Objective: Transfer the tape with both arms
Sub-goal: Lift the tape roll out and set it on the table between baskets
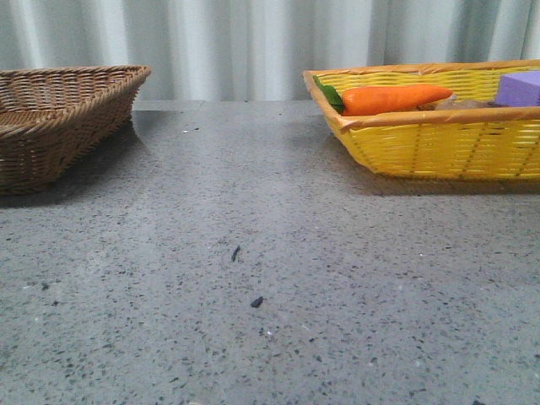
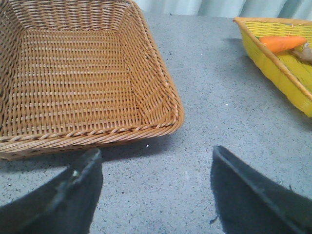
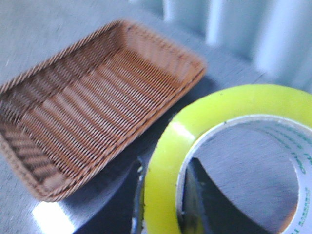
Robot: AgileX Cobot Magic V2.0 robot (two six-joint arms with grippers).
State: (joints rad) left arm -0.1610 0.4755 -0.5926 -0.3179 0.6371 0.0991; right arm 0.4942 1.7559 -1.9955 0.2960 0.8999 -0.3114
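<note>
Tape [image 3: 163, 161] clamped in right hand [image 3: 163, 207] — left hand [image 2: 156, 190] wide open, empty.

Even soft daylight, baskets' shadows falling forward on the worktop [image 1: 253, 253], right wrist view blurred throughout, white glare patch beside the brown basket [image 3: 97, 112], tape [image 3: 214, 122] out of focus

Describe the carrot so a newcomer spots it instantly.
Find the yellow basket at the table's right rear. The carrot lies inside along its near rim, green end left. It's the only orange item; its neighbour, the block, is purple.
</note>
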